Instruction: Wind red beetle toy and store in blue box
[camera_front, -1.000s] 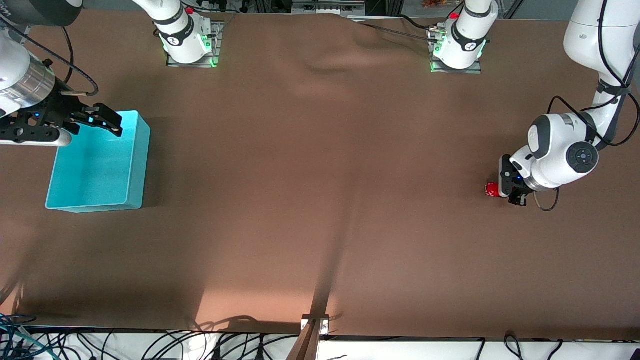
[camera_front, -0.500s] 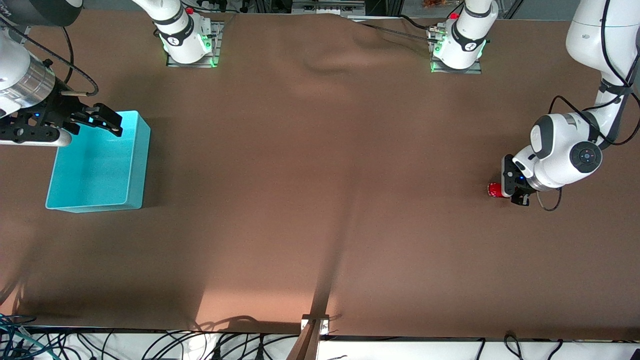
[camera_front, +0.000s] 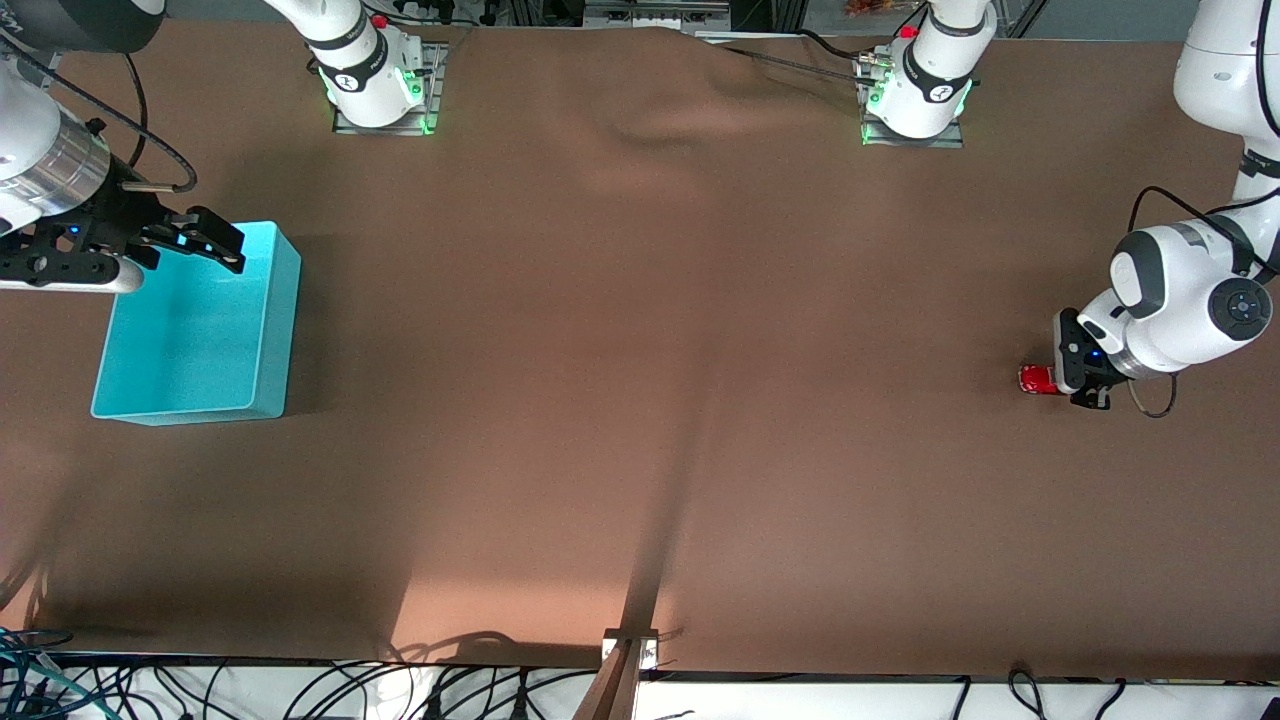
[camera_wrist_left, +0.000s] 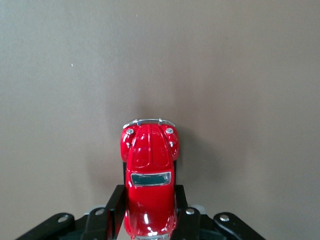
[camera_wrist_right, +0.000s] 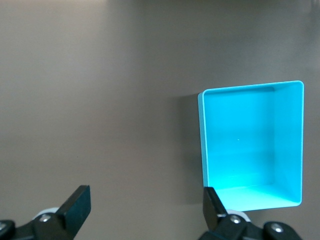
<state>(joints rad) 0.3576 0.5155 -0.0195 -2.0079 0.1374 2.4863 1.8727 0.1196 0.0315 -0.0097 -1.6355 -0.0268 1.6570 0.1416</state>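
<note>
The red beetle toy (camera_front: 1035, 380) sits low at the brown tablecloth near the left arm's end of the table. My left gripper (camera_front: 1052, 380) is shut on its rear half. In the left wrist view the glossy red beetle toy (camera_wrist_left: 149, 170) points away from the left gripper (camera_wrist_left: 149, 212), with a black finger (camera_wrist_left: 115, 205) pressed to each side. The blue box (camera_front: 190, 340) stands empty at the right arm's end. My right gripper (camera_front: 215, 245) hangs open over the box's corner nearest the bases. The right wrist view shows the blue box (camera_wrist_right: 252, 145) beside the right gripper's (camera_wrist_right: 145, 205) wide-apart fingers (camera_wrist_right: 77, 205).
A brown cloth (camera_front: 640, 350) covers the table, with a wrinkle (camera_front: 650, 130) near the bases. A metal clamp (camera_front: 630, 648) sticks up at the edge nearest the camera, with cables (camera_front: 300, 690) along that edge.
My left gripper has slid toward the left arm's end of the table, taking the red beetle toy along the cloth. The right arm has not moved.
</note>
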